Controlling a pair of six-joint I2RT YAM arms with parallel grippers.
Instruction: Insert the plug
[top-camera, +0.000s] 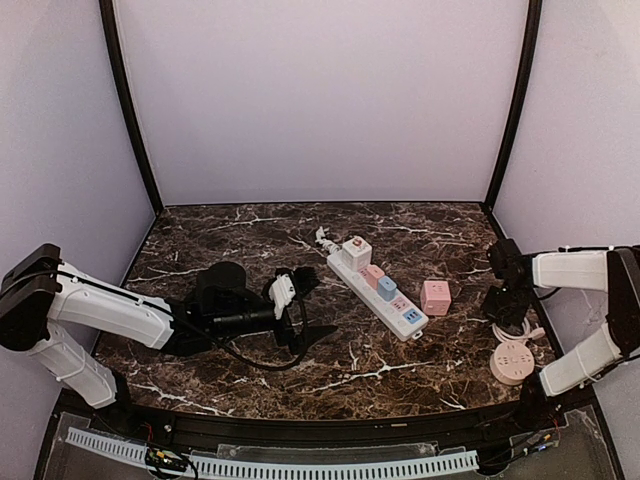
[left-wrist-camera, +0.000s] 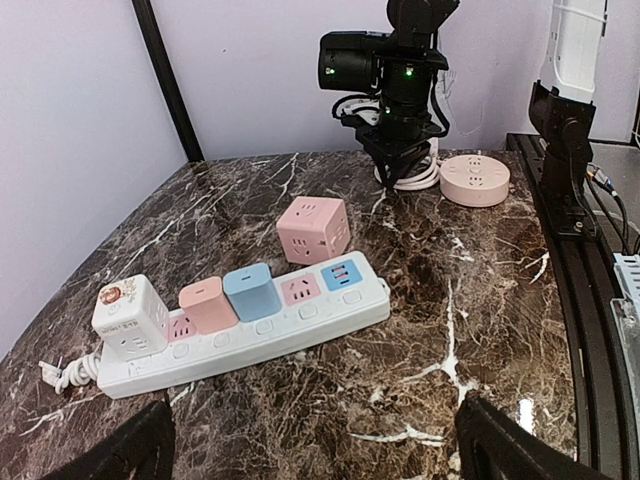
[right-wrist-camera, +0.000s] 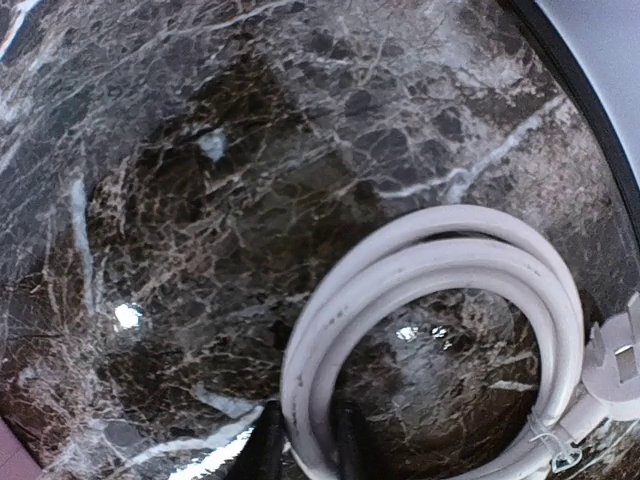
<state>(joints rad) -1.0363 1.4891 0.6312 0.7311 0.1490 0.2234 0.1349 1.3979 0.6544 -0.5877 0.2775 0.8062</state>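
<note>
Our right claw (right-wrist-camera: 305, 447) pinches the light, springy coiled cord (right-wrist-camera: 440, 250); we judge the rigid plug (right-wrist-camera: 615, 365) a firmer hold. Our left claw (left-wrist-camera: 320, 455) gapes wide, empty.

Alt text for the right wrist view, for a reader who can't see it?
The right gripper, at the bottom edge, pinches a coiled white cable lying on the dark marble table. The cable's white plug shows at the right edge.
</note>
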